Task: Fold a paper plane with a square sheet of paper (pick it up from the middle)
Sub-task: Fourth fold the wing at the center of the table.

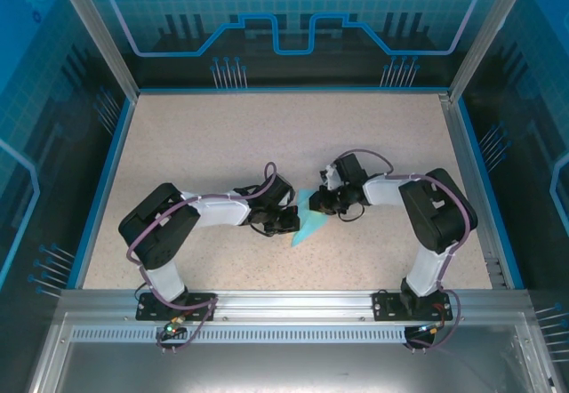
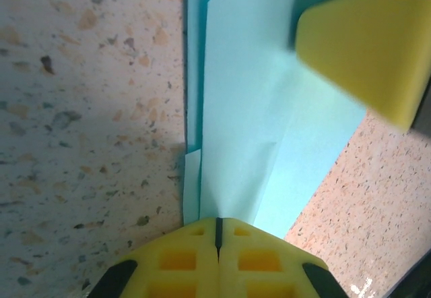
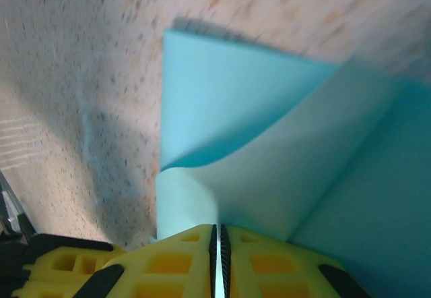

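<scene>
Speckled beige table [image 1: 222,144] inside a blue-lit enclosure, and the sheet of paper [image 1: 308,229] lies about mid-table, already partly folded into a light cyan wedge with its point towards the arm bases.

Your left arm is doubled back at the elbow and reaches in low from the paper's left side. The left gripper [image 1: 286,223] sits right at that edge. On its wrist cam the yellow fingertips [image 2: 195,244] are pressed together with just a seam between them, nose up against the paper. You can't really tell if a layer is caught in there.

Your right arm mirrors it: elbow high on the paper's right, forearm angled down and in. That puts the right gripper [image 1: 317,203] over the paper's far end. From its wrist cam the jaws are nearly together, with a thin slit, and they're at a flap that curls up off the rest of the sheet.

Both grippers are close together, one on either side of the paper.
</scene>
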`<action>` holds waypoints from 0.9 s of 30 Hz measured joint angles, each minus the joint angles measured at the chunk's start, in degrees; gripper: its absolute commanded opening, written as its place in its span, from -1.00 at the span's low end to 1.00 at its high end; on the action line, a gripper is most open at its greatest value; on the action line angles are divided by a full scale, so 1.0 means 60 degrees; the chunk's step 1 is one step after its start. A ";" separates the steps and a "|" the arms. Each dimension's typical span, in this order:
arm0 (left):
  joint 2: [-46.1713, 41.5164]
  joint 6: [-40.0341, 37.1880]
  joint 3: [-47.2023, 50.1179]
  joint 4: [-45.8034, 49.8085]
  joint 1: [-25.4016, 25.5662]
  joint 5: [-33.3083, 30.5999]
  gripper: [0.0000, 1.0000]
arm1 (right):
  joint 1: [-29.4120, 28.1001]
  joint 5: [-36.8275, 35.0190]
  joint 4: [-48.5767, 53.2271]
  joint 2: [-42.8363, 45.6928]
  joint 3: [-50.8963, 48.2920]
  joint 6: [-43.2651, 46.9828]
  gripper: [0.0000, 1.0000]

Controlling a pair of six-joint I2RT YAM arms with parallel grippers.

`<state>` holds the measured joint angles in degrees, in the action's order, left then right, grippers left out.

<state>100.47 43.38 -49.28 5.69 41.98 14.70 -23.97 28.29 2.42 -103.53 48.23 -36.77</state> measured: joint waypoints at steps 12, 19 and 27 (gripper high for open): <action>0.0011 -0.0004 -0.0015 -0.0025 0.0025 -0.0095 -0.96 | 0.1082 -0.1137 0.0718 -0.0204 0.1122 0.0506 -0.73; 0.0011 -0.0004 -0.0018 -0.0025 0.0025 -0.0098 -0.96 | 0.0710 -0.1260 0.0685 0.0783 0.0951 0.0630 -0.73; 0.0062 -0.0004 -0.0087 0.0044 0.0025 -0.0095 -0.96 | -0.0266 -0.0594 0.0313 0.0841 0.0579 0.0572 -0.76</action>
<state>100.84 43.35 -49.80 5.96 42.13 14.13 -25.56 24.73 4.29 -98.48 51.70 -33.34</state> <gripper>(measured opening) 0.047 0.127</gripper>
